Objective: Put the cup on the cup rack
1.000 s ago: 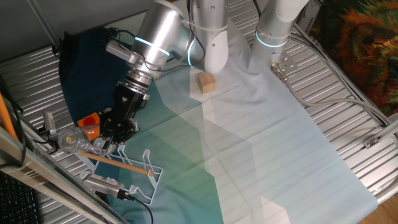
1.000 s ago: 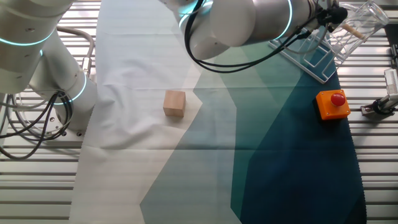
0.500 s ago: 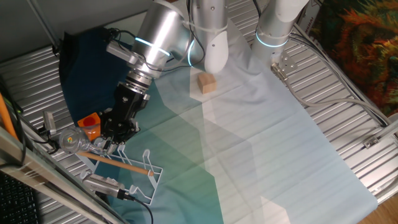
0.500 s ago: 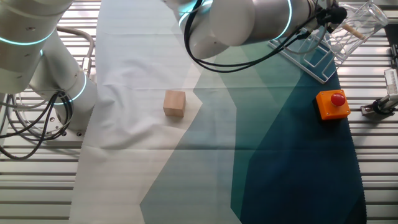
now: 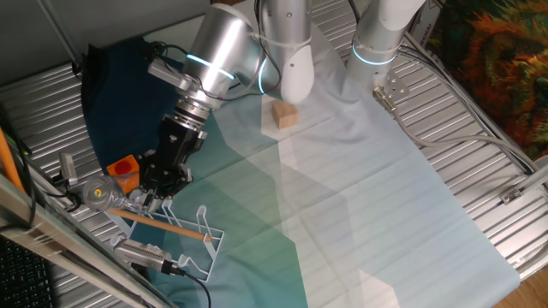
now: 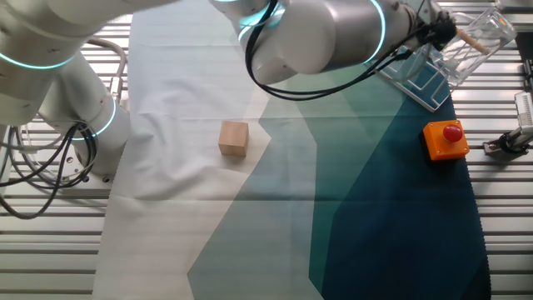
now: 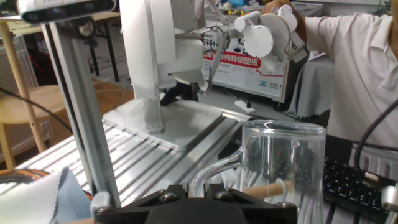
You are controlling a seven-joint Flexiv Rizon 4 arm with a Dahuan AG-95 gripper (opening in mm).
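Clear tapered cup (image 7: 283,163) over white wire cup rack (image 5: 193,239).

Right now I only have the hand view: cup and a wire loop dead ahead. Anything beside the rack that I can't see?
Observer: Yes. An orange block with a red button sits on the dark cloth next to the rack, apart from it.
Operator: Anything else on the cloth?
Observer: A wooden cube, far from the rack on the pale part.
Operator: Is the cup down on the rack?
Observer: From the side, the cup is tilted over the rack's end, and the wooden rod shows through it. Seated or not, I cannot tell.
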